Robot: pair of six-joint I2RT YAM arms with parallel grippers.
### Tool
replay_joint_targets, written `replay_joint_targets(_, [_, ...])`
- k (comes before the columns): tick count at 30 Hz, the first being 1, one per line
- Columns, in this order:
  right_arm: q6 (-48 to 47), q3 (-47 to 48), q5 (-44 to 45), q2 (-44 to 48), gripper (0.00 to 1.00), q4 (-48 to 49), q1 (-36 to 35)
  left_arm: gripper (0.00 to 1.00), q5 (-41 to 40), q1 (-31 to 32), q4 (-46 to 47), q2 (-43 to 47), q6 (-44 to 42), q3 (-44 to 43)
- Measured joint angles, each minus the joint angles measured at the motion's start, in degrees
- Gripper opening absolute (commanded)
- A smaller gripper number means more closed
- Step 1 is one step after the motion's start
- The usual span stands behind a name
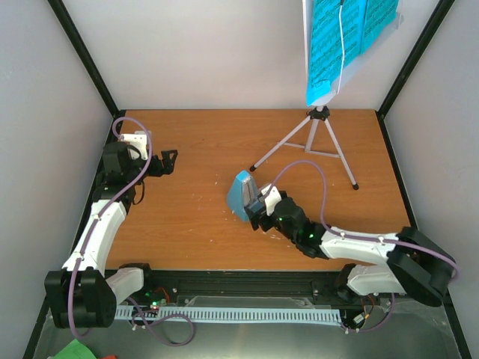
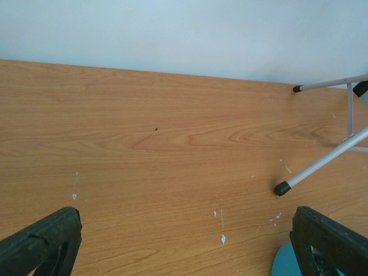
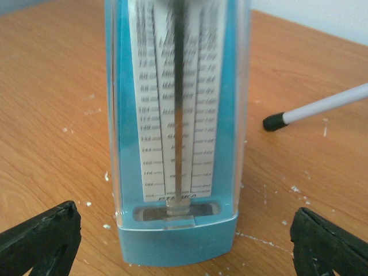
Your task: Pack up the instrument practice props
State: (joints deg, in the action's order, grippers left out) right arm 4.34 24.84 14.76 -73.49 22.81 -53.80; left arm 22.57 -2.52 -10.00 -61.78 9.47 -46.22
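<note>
The light-blue metronome point(image 1: 241, 196) stands on the table near its middle, white scale face toward my right gripper point(image 1: 257, 209). In the right wrist view the metronome point(image 3: 178, 132) fills the gap between the wide-open jaws; the fingertips point(image 3: 40, 238) sit off its sides without touching. The grey tripod music stand point(image 1: 318, 138) stands at the back right, with bright-blue sheet-music pages point(image 1: 344, 37) on its desk at the top edge. My left gripper point(image 1: 171, 159) is open and empty over bare wood at the left, its fingers point(image 2: 40, 241) spread wide.
A tripod leg with a black foot point(image 2: 282, 188) lies ahead and right of my left gripper; another foot point(image 3: 275, 121) is right of the metronome. White walls and black frame posts point(image 1: 86, 60) enclose the wooden table point(image 1: 202, 142).
</note>
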Motion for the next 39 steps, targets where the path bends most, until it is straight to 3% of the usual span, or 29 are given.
replay_joint_targets(8, [4.6,-5.2,0.8,13.6,1.0,-3.1,3.1,0.99,4.0,2.9,0.9,0.0,-0.4,0.5])
replay_joint_targets(14, [9.9,-7.0,-4.7,26.5,1.0,-11.9,16.4,0.99,8.9,17.9,0.8,-1.9,3.4,-0.6])
replay_joint_targets(19, [13.4,-7.7,-9.6,36.6,1.0,-17.7,25.9,0.99,8.0,30.5,-0.9,-6.7,4.7,-7.5])
replay_joint_targets(24, [16.2,-8.4,-13.0,41.5,1.0,-21.4,28.8,0.99,2.0,37.4,-4.1,-15.7,3.4,-14.4])
replay_joint_targets(29, [18.0,-9.5,-14.6,43.0,1.0,-23.1,29.0,0.99,-2.9,41.3,-7.8,-19.5,1.4,-14.6])
replay_joint_targets(39, [20.8,-11.7,-15.7,42.1,1.0,-23.1,29.0,0.66,-9.7,43.2,-9.3,-19.3,-1.7,-14.5])
